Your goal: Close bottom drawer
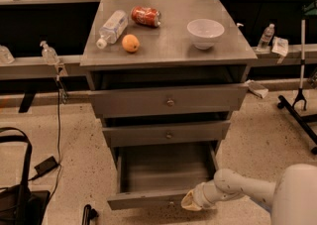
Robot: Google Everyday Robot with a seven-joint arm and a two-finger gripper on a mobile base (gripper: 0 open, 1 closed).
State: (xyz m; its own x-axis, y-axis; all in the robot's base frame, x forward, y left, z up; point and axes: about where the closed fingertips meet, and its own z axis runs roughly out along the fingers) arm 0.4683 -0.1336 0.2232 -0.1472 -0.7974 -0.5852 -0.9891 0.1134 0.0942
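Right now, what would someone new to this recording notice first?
The bottom drawer of the grey cabinet stands pulled far out, low in the view. The arm's end effector is at that drawer's front, right of its middle. On the cabinet top are a white bowl, an orange, a red can and a plastic bottle.
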